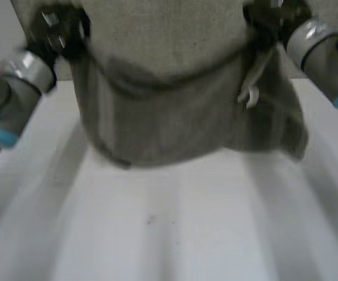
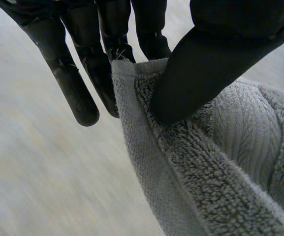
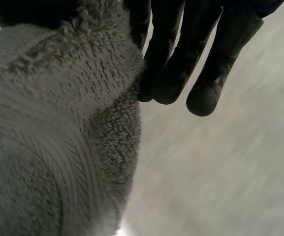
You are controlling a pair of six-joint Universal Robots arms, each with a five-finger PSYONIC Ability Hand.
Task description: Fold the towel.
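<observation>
Both left hand [image 2: 220, 64] and right hand [image 3: 181, 64] pinch the towel [image 1: 174, 111] in their fingers [image 2: 80, 93], hanging over the table [image 1: 157, 234].

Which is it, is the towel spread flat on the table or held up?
Held up: the towel hangs between the left robot hand and the right robot hand, each pinching its upper edge, with the middle sagging.

1. Left arm [image 1: 7, 96] in from 9 o'clock, angled up to left hand [image 1: 57, 29] at 11 o'clock.
2. Left hand: thumb [image 2: 196, 73] pinches towel [image 1: 174, 105] corner against fingers [image 2: 107, 83]; the fingers beside them straight, free.
3. Right arm [image 1: 327, 58] in from 3 o'clock, right hand [image 1: 271, 20] at 1 o'clock.
4. Right hand: fingers [image 3: 205, 59] straight, towel edge pinched between them and thumb.
</observation>
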